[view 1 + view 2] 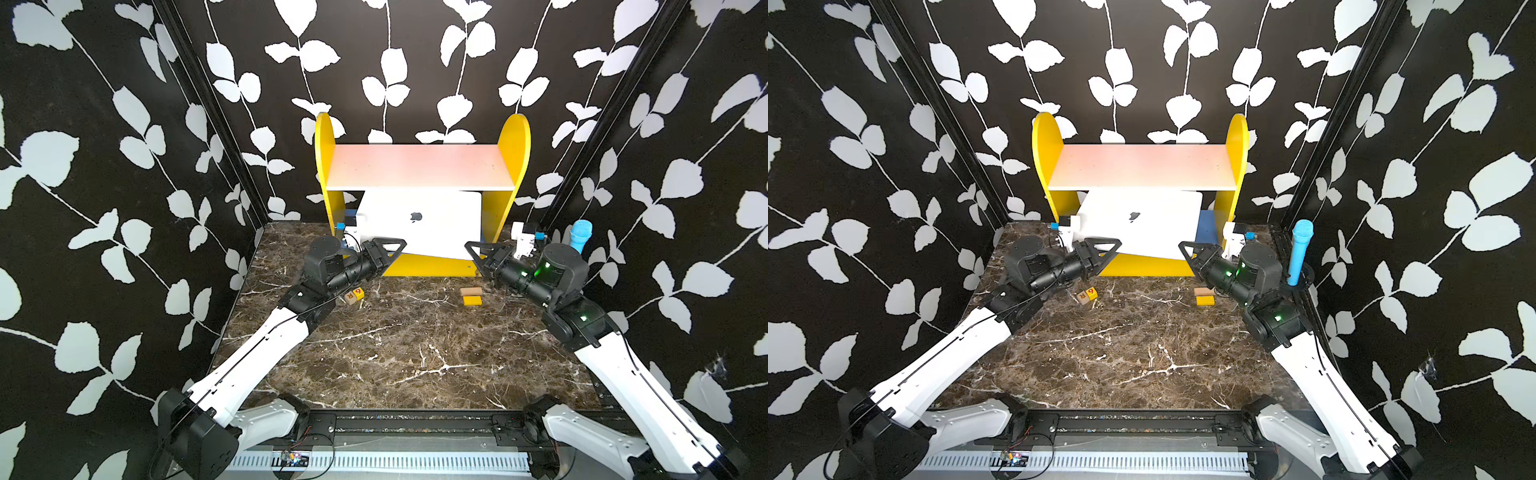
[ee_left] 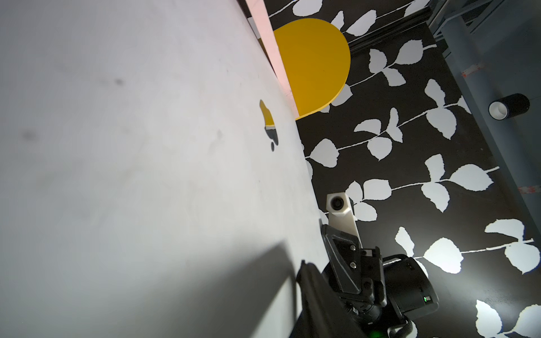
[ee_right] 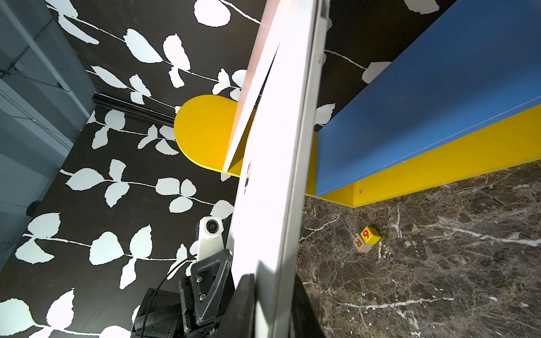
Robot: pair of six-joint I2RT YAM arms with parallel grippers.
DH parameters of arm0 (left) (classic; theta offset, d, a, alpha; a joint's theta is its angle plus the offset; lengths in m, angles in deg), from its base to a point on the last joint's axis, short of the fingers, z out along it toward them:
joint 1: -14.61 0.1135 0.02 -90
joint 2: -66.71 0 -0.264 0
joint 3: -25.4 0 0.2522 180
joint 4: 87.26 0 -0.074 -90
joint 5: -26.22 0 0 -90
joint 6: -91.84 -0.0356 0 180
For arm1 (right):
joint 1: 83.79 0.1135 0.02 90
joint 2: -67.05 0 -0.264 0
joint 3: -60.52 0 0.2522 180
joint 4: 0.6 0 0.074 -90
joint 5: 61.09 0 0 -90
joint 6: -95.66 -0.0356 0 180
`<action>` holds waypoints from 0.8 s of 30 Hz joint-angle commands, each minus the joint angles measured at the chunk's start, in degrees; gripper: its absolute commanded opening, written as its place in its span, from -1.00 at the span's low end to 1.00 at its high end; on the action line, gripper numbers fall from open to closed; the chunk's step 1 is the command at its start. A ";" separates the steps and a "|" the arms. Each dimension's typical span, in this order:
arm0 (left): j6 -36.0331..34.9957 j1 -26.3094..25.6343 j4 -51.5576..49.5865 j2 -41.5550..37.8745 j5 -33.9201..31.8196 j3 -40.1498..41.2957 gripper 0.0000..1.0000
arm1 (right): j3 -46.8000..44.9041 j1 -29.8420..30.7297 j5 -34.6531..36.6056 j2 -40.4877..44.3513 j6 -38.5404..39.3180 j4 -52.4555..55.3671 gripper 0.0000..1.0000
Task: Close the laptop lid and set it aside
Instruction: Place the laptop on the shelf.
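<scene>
Right wrist view is showing the right gripper (image 3: 275, 295) pinching the laptop (image 3: 278, 175) edge-on, one finger on each face, so that grip is reading as clamped. In both top views the left gripper (image 1: 388, 248) is sitting at the opposite near corner, its upper finger lying over the laptop lid (image 1: 419, 232). The lower finger is hiding beneath, yet the raised corner is suggesting a pinch there too.

The lid is lying flat against the base, apple logo (image 1: 416, 216) up, so the closing is looking done. The laptop is hanging inside the yellow shelf (image 1: 517, 166), under its pale top board (image 1: 415, 166) and above its blue bottom board (image 3: 424, 102), with its near edge sticking out past the shelf's front lip.

Its long axis is running from one shelf side panel toward the other, slightly skewed. The arms are standing equally near, one per end, and the laptop is extending away from both into the shelf. The coming move is probably calling for an even inward push, squaring that skew.
</scene>
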 commanded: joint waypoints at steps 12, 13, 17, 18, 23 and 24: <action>-2.60 -0.19 8.68 -6.46 1.31 -2.94 -0.19 | 0.15 0.78 -7.17 2.09 4.35 -7.00 -1.00; -2.64 -0.19 8.52 -6.71 1.25 -2.89 -0.19 | 0.08 0.84 -7.27 2.25 4.26 -7.03 -1.00; -2.76 -0.19 7.86 -7.55 1.03 -2.88 -0.19 | 0.21 0.90 -7.49 2.80 4.01 -6.95 -1.00; -2.74 -0.19 7.81 -7.72 1.07 -2.97 -0.19 | 0.23 0.86 -7.43 2.93 4.04 -6.87 -1.00; -3.61 -0.19 6.39 -8.20 0.84 -3.76 -0.19 | 1.05 0.90 -6.64 3.28 5.01 -5.39 -1.00; -3.77 -0.19 6.10 -8.21 0.79 -3.96 -0.19 | 1.20 0.91 -6.50 3.28 5.14 -5.15 -1.00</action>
